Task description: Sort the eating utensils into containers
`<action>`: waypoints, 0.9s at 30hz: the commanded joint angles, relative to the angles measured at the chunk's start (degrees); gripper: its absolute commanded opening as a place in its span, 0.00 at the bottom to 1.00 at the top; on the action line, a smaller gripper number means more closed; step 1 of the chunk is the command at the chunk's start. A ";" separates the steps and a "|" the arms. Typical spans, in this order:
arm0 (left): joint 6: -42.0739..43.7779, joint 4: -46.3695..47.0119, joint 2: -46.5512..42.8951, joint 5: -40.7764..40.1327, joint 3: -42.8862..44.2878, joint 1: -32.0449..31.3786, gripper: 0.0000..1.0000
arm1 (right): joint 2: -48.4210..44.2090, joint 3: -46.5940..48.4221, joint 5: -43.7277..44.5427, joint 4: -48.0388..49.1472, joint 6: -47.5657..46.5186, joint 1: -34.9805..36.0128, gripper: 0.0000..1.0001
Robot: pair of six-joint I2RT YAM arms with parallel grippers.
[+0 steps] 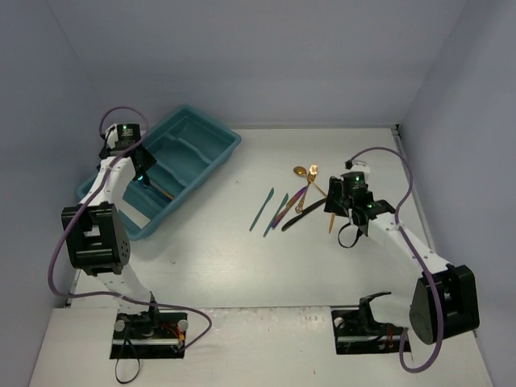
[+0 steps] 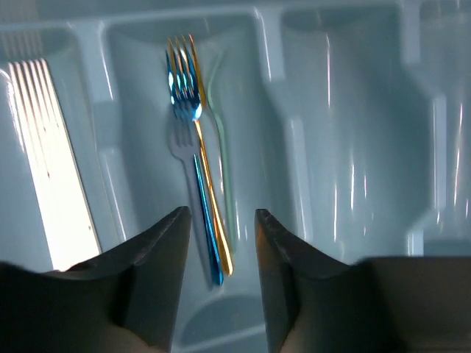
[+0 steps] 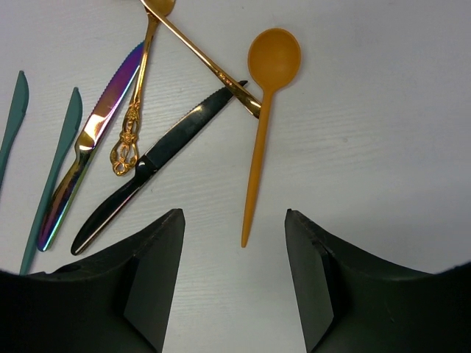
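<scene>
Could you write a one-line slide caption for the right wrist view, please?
Open right gripper hovers over an orange spoon, black knife, iridescent knife and teal knives on the table.

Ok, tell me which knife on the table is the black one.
The black knife: all dark, lying diagonally between the iridescent purple knife and the orange spoon, its serrated tip meeting a gold handle.

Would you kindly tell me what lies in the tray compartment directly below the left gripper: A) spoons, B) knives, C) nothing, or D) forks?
D: the left wrist view shows a blue fork and a gold fork lying side by side in the tray compartment beneath the left gripper.
</scene>
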 commanded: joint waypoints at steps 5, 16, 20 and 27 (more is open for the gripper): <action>9.21 2.47 -19.70 12.62 -3.45 -0.43 0.59 | 11.74 11.60 -2.75 3.15 -1.06 -0.84 0.50; 19.03 0.57 -41.14 20.50 -21.95 -1.93 0.60 | 26.79 21.41 -4.85 4.81 -5.59 -0.58 0.41; 21.85 0.83 -42.19 20.84 -25.88 -4.16 0.60 | 29.04 23.38 -5.97 4.81 -11.15 -0.67 0.41; 22.27 2.32 -42.02 19.88 -28.63 -6.31 0.60 | 34.42 25.19 -6.60 4.84 -3.79 0.03 0.44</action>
